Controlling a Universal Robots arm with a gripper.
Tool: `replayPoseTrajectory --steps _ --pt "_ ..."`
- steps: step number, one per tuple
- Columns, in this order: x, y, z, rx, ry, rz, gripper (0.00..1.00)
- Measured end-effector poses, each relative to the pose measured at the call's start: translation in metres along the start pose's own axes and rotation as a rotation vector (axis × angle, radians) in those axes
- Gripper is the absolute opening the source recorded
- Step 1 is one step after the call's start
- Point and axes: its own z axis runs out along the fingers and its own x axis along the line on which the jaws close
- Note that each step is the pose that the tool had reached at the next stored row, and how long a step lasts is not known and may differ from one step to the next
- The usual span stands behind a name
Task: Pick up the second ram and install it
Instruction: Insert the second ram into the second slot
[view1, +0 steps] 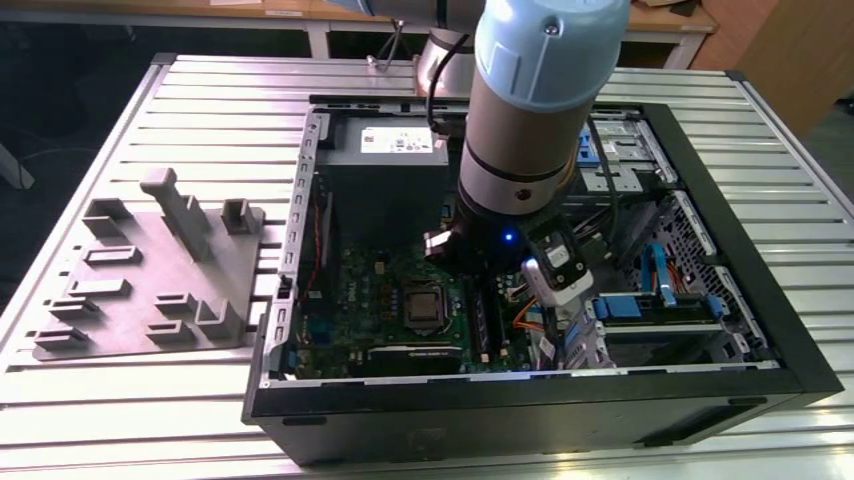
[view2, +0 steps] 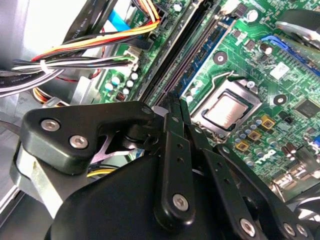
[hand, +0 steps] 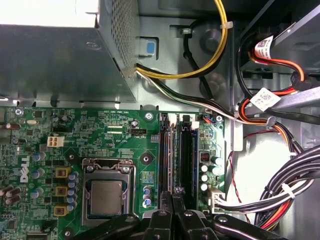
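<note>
My gripper is deep in the open computer case, and its fingers are drawn together with no gap showing. The tips rest at the memory slots of the green motherboard. A thin dark strip runs straight out from the tips, edge-up in a slot. I take it for the second ram. It lies level with the slots. Whether the fingers pinch it or just rest on its edge I cannot tell. Another dark blue stick sits in the neighbouring slot.
The processor socket lies beside the slots. Cable bundles crowd the other side. The grey power supply sits at the case's far end. A grey holder block stands on the table at the exterior view's left.
</note>
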Motion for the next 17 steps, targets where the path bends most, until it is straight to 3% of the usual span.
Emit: replayPoseTrajectory --steps 17 --pt "0.0009 -0.0002 0.0022 0.0005 -0.0017 0.000 0.12"
